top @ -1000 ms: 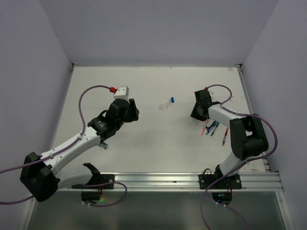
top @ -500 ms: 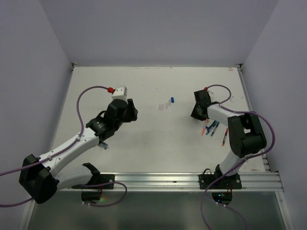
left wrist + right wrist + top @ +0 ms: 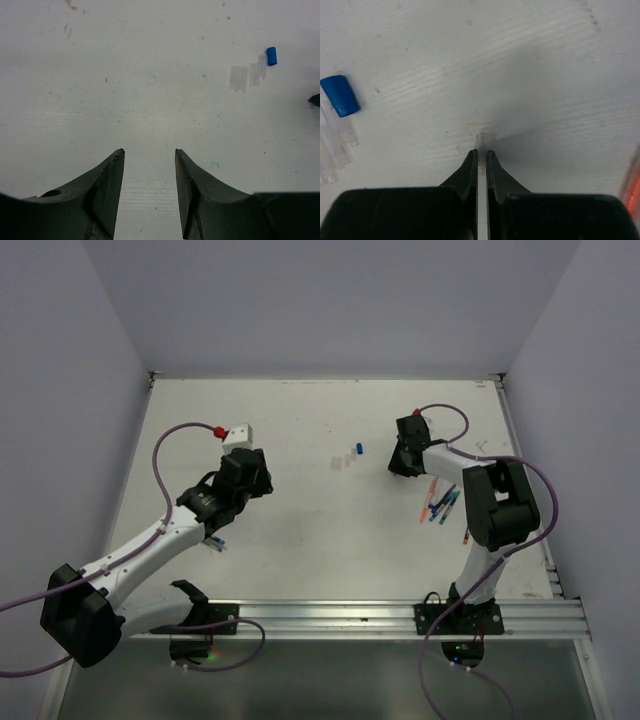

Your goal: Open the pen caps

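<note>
A blue pen cap [image 3: 359, 448] lies on the white table, with clear pale caps [image 3: 343, 462] beside it. They also show in the left wrist view, the blue cap [image 3: 271, 56] and the clear caps [image 3: 239, 77], and in the right wrist view, the blue cap [image 3: 340, 95] and the clear caps [image 3: 335, 140]. My right gripper [image 3: 394, 469] is shut on a clear cap [image 3: 483, 137] whose open end sticks out past the fingertips, close above the table. My left gripper [image 3: 262, 483] is open and empty [image 3: 149, 152], well left of the caps.
Several coloured pens [image 3: 442, 505] lie in a loose pile to the right of my right gripper. A red pen barrel [image 3: 632, 185] shows at the right edge of the right wrist view. Walls enclose the table on three sides.
My right gripper has moved left, away from the pen pile and towards the loose caps. My left gripper has drawn slightly back to the left.
</note>
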Tool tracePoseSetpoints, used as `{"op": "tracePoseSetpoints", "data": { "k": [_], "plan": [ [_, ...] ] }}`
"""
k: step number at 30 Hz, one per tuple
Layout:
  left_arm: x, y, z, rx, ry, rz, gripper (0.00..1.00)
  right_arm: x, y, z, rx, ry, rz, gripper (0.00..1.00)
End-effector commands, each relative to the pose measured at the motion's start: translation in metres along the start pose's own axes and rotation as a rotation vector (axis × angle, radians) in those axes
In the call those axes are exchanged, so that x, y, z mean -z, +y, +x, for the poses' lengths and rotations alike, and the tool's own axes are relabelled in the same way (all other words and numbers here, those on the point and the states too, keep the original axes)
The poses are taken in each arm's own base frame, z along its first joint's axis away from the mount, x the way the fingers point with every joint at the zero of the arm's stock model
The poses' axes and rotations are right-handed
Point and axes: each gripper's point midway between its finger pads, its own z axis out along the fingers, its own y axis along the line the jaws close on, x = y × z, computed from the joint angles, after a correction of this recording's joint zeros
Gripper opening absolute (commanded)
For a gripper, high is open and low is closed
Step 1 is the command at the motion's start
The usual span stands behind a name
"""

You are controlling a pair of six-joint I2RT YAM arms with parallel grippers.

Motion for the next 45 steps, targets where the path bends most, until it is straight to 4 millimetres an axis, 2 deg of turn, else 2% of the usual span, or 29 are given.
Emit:
{"op": "tracePoseSetpoints", "data": {
  "k": [1, 6, 8, 10, 14, 16, 17, 18, 22, 26, 29, 30, 32, 33, 34, 36, 37, 40, 45],
  "plan": [
    [0.005, 0.037, -0.001, 0.049, -0.03, -0.157, 0.48, -0.005, 0.053, 0.003, 0.063, 0.033, -0.135, 0.0],
    [0.018, 0.064, -0.002, 0.125, -0.042, -0.28, 0.45, -0.013, 0.08, 0.01, 0.081, 0.058, -0.173, 0.0],
    [0.024, 0.079, 0.005, 0.127, -0.019, -0.358, 0.45, -0.016, 0.089, 0.015, 0.102, 0.063, -0.178, 0.0],
    [0.027, 0.091, 0.014, 0.15, 0.001, -0.414, 0.45, -0.02, 0.097, 0.019, 0.115, 0.07, -0.186, 0.06],
    [0.025, 0.1, 0.04, 0.188, 0.066, -0.438, 0.45, -0.023, 0.107, 0.023, 0.12, 0.078, -0.203, 0.11],
    [0.025, 0.101, 0.046, 0.206, 0.08, -0.444, 0.45, -0.023, 0.108, 0.022, 0.128, 0.071, -0.205, 0.16],
    [0.025, 0.102, 0.047, 0.223, 0.081, -0.449, 0.45, -0.023, 0.109, 0.022, 0.132, 0.069, -0.204, 0.23],
    [0.026, 0.104, 0.05, 0.227, 0.089, -0.459, 0.46, -0.023, 0.109, 0.022, 0.136, 0.067, -0.204, 0.26],
    [0.027, 0.111, 0.051, 0.248, 0.097, -0.49, 0.47, -0.02, 0.113, 0.019, 0.142, 0.058, -0.214, 0.31],
    [0.026, 0.118, 0.052, 0.235, 0.103, -0.514, 0.47, -0.004, 0.12, 0.009, 0.156, 0.016, -0.221, 0.43],
    [0.02, 0.122, 0.054, 0.229, 0.122, -0.513, 0.46, 0.011, 0.123, 0.006, 0.162, 0.001, -0.232, 0.47],
    [0.016, 0.124, 0.056, 0.253, 0.136, -0.507, 0.46, 0.026, 0.127, 0.004, 0.163, -0.017, -0.255, 0.48],
    [0.012, 0.132, 0.063, 0.261, 0.167, -0.521, 0.46, 0.041, 0.128, 0.003, 0.166, -0.031, -0.275, 0.5],
    [0.01, 0.14, 0.064, 0.287, 0.175, -0.543, 0.45, 0.047, 0.128, 0.009, 0.175, -0.028, -0.281, 0.5],
    [0.009, 0.146, 0.072, 0.291, 0.199, -0.566, 0.45, 0.063, 0.131, 0.004, 0.175, -0.05, -0.309, 0.5],
    [0.008, 0.155, 0.08, 0.331, 0.226, -0.601, 0.43, 0.074, 0.129, 0.011, 0.187, -0.049, -0.326, 0.51],
    [0.008, 0.159, 0.088, 0.356, 0.241, -0.628, 0.43, 0.087, 0.131, 0.006, 0.185, -0.074, -0.348, 0.51],
    [0.007, 0.165, 0.099, 0.392, 0.255, -0.646, 0.42, 0.1, 0.124, 0.008, 0.184, -0.093, -0.365, 0.51],
    [0.005, 0.17, 0.099, 0.427, 0.229, -0.659, 0.42, 0.109, 0.117, 0.017, 0.188, -0.088, -0.385, 0.58]
  ]
}}
